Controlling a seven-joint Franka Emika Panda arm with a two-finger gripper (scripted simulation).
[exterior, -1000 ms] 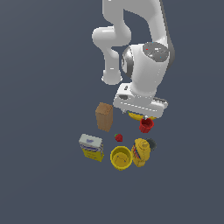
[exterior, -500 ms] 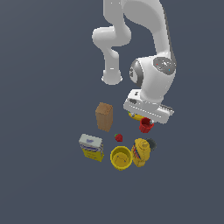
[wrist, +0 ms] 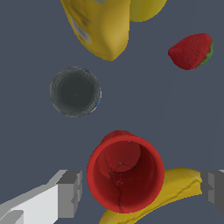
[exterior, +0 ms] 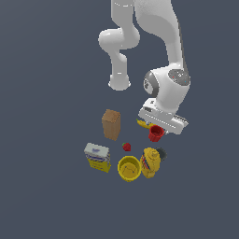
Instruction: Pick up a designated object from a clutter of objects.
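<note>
Between open jaws, tapered red cup

The glossy white, rounded-link robot arm is showing smooth tubular segments joined by bulging elbows. A grey circular cap with a tiny red mark is sitting on the fat wrist joint. Below it, the flat white box-shaped gripper is carrying blocky fingers with dull grey pads and white backs.
</note>
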